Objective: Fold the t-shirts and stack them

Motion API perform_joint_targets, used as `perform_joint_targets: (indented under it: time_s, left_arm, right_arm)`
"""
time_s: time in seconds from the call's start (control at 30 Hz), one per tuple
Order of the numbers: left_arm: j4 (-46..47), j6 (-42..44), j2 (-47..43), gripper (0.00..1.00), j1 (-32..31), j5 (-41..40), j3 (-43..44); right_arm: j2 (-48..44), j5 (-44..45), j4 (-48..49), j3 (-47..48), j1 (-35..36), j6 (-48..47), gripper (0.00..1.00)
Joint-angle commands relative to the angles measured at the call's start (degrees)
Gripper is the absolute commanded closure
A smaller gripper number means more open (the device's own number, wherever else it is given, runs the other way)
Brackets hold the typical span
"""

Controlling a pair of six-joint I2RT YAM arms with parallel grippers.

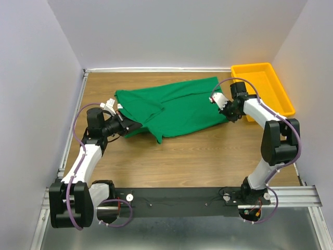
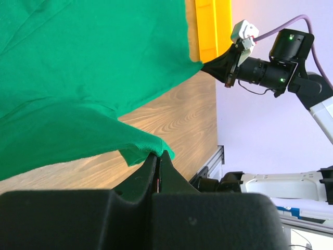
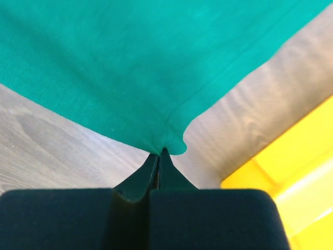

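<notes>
Left end effector [image 2: 158, 156], right end effector [image 3: 159, 153], pinching t-shirt [image 1: 177, 107]

- Solid emerald-green cotton t-shirt [image 1: 174, 107]: one even green, plain all over.
- Rectangular yellow plastic tray [image 1: 263, 88], far right: bright plain yellow.
- Flat wooden table [image 1: 182, 156]: warm brown with darker grain streaks.
- Left robot arm [image 1: 86, 156] and right robot arm [image 1: 273, 140]: black joints, white links, purple cables.
- Smooth walls [image 1: 171, 31]: pale grey-lilac.
</notes>
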Motion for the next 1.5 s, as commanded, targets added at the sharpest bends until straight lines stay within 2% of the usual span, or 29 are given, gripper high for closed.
perform_joint_targets:
  time_s: [0.0,0.43,0.9,1.13,1.47]
  left_arm:
    - [2.02,-1.42,-0.04,1.0,0.5,1.82,2.24]
    - [7.91,-4.33,4.44,1.0,0.94,-0.11,6.02]
    - [12.66,-3.45,20.34,1.0,2.26,-2.66,16.65]
    - [12.75,-2.48,27.64,1.0,2.26,-2.58,21.84]
    - [12.22,-1.6,32.39,1.0,2.26,-2.75,25.44]
  right_arm:
    - [-0.94,-2.2,0.17,3.23,-0.48,1.83,1.0]
    - [5.48,-1.41,0.0,10.78,-0.57,4.11,0.99]
    - [15.76,-0.88,-0.18,23.61,-0.57,7.19,0.99]
    - [18.75,-0.7,-0.36,26.95,-0.57,8.42,1.0]
    - [20.77,-0.97,-0.62,28.63,-0.57,9.04,0.99]
